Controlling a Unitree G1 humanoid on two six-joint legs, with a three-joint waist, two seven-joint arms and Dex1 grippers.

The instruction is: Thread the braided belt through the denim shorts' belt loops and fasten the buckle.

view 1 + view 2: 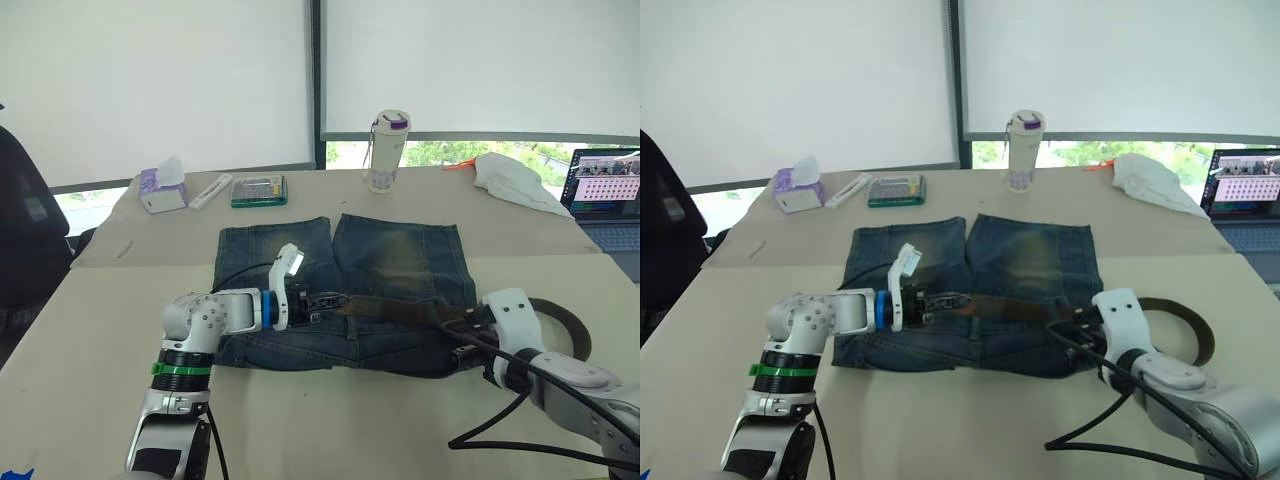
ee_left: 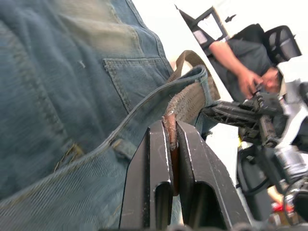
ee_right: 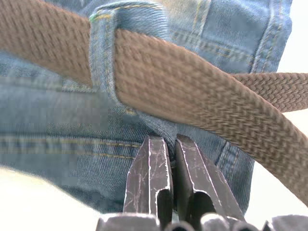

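The belt (image 1: 390,308), judged soft, floppy and light, is laid along the waistband of the shorts (image 1: 400,260) on the desk (image 1: 330,420), its end clamped by the left end effector (image 1: 335,302) while denim is pinched by the right end effector (image 3: 171,159); best gripped near the tip.

Faded blue denim shorts (image 1: 400,265) are showing yellowish worn patches at frame centre; the braided belt (image 3: 192,91) is showing brown weave; a purple-capped white bottle (image 1: 386,150) is standing upper centre.

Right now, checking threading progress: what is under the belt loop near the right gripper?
The braided belt passes under that belt loop; the denim shorts lie beneath, that stretch hidden.
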